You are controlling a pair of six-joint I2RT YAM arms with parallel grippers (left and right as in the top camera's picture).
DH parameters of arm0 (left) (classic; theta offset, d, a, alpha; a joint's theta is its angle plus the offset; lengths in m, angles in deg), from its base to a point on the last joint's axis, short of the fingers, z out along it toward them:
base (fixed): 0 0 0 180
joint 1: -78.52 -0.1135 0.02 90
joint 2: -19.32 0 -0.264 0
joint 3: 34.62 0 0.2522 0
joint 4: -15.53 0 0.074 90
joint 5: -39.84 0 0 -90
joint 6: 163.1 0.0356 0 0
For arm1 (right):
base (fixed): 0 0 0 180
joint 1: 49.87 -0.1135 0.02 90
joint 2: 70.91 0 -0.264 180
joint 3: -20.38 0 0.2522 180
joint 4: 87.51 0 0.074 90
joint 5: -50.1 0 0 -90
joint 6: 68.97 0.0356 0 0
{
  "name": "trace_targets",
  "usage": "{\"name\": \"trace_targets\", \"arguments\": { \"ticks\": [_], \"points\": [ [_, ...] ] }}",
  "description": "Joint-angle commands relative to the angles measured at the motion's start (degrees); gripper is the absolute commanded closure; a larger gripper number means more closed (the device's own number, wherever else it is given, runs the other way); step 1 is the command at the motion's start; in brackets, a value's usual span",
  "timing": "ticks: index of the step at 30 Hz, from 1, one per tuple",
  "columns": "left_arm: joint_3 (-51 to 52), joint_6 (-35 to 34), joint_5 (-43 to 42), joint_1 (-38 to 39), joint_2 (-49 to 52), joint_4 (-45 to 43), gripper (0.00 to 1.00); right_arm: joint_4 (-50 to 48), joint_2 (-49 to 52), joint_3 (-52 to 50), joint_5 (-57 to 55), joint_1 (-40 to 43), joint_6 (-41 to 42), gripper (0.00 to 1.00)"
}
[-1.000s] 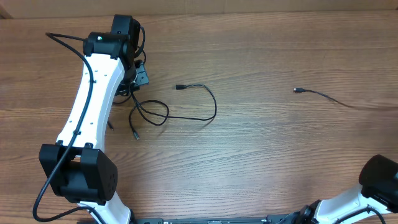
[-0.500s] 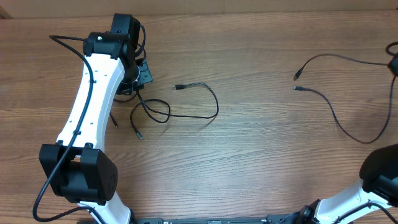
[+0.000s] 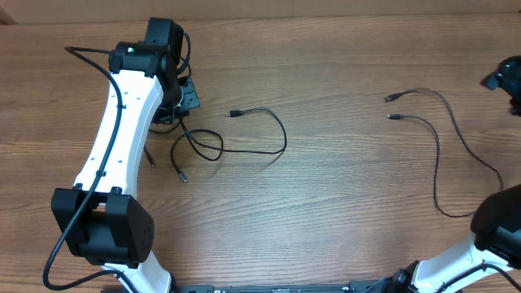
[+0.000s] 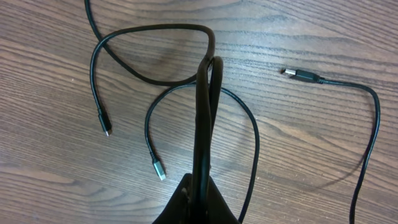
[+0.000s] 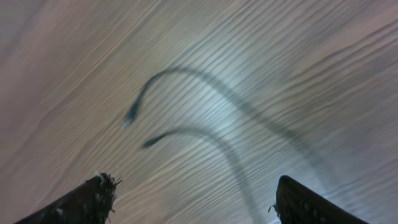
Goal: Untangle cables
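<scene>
My left gripper (image 3: 186, 99) (image 4: 200, 184) is shut on a folded black cable (image 4: 207, 106) at the left of the table. That cable runs up between the closed fingers. Around it lie loose loops (image 3: 203, 146), two silver-tipped ends (image 4: 160, 170) (image 4: 106, 131) and a larger plug (image 3: 234, 114) (image 4: 297, 74). A separate thin cable (image 3: 438, 159) lies on the right with both plug ends (image 3: 391, 98) (image 3: 394, 117) pointing left. My right gripper (image 3: 506, 80) (image 5: 199, 202) hangs open above that cable's far side with nothing between its fingers. The right wrist view is blurred and shows the cable's two ends (image 5: 132, 117).
The wooden table (image 3: 342, 212) is bare between the two cable groups. The white left arm (image 3: 122, 138) stretches across the left side, with its base (image 3: 102, 228) at the front. The right arm's base (image 3: 496, 236) sits at the front right corner.
My right gripper has opened and let go of the right-hand cable, which has dropped and now lies spread on the table. The left gripper and its cable have not moved.
</scene>
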Motion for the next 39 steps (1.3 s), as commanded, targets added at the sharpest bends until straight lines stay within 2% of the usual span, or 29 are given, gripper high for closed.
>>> {"name": "trace_targets", "arguments": {
  "ticks": [1, 7, 12, 15, 24, 31, 39],
  "points": [
    [-1.38, 1.14, -0.59, -0.2, -2.05, 0.02, 0.96, 2.78, -0.74, 0.11, 7.87, -2.29, -0.37, 0.16],
    [-1.38, 1.49, -0.59, -0.2, -2.05, 0.0, 0.96, 7.52, -0.72, -3.19, -2.38, -6.6, -0.31, 0.17],
    [-1.38, 1.49, -0.59, -0.2, -2.05, -0.04, 0.96, 9.31, -0.68, -8.57, -3.63, -8.15, -0.28, 0.16],
    [-1.38, 1.49, -0.59, -0.2, -2.05, -0.02, 0.96, 7.76, -0.68, -13.68, -10.05, -7.67, 5.33, 0.16],
    [-1.38, 1.51, -0.59, -0.2, -2.05, -0.42, 0.96, 5.81, -0.74, -17.68, -16.2, 0.92, 14.14, 0.11],
    [-1.38, 1.49, -0.61, -0.2, -2.05, -0.87, 0.96, 5.49, -0.74, -14.21, -11.06, 9.53, 13.51, 0.14],
    [-1.38, 1.51, -0.55, -0.2, -2.05, -1.11, 0.96, 5.73, -0.72, -16.57, -11.61, 13.11, 11.89, 0.14]
  ]
}}
